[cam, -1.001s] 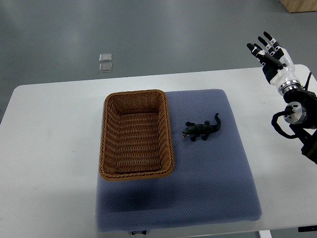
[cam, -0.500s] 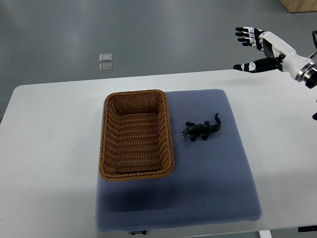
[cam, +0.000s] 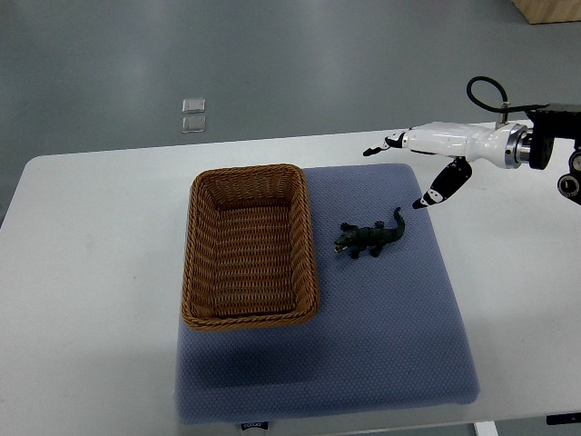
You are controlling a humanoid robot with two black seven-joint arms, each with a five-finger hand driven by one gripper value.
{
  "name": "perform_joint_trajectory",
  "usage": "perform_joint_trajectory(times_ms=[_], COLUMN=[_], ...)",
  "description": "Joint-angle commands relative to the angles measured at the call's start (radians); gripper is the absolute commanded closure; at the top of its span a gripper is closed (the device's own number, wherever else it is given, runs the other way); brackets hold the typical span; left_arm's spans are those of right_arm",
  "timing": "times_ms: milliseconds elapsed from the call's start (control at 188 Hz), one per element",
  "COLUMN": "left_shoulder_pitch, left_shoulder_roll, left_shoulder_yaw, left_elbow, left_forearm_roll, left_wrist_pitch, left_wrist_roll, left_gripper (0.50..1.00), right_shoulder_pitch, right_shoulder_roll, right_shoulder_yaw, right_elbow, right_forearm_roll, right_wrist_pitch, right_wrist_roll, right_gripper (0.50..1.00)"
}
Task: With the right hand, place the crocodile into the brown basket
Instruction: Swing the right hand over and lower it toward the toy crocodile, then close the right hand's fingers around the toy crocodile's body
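Top view: the crocodile (cam: 368, 237) lies on the mat (cam: 381, 336) just right of the basket (cam: 310, 238). Its long axis runs diagonally, snout toward the basket and tail up-right. The right hand (cam: 434, 143) hovers over the mat's far corner, fingers spread wide, holding and touching nothing.

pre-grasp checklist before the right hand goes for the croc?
1. Right hand open and empty: ok.
2. Crocodile lying free on the mat, nothing touching it: ok.
3. Basket upright and empty: ok.
4. Hand lined up over the crocodile: not ok; it sits off toward the mat's far right corner, apart from the toy.
5. Strip between crocodile and basket holds only bare mat: ok.
6. Hand height above the mat: cannot tell from this single steep view.
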Motion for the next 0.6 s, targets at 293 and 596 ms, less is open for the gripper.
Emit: perform_joint_trajectory(times_ms=[293, 596], left_shoulder_pitch=[0.000, 0.000], left_shoulder_roll=[0.000, 0.000], left_shoulder_yaw=[0.000, 0.000], left_elbow=[0.000, 0.000], left_forearm_roll=[0.000, 0.000], left_wrist_pitch=[0.000, 0.000], left_wrist_roll=[-0.001, -0.001], left_gripper=[0.500, 0.500], right_shoulder_pitch=[0.029, -0.028], right_shoulder_roll=[0.114, 0.145], right_shoulder_yaw=[-0.131, -0.130], right_elbow=[-0.008, -0.023], right_forearm_roll=[-0.026, -0.011], right_wrist_pitch=[-0.005, -0.002], right_wrist_roll=[-0.134, -0.217], right_gripper=[0.591, 0.595])
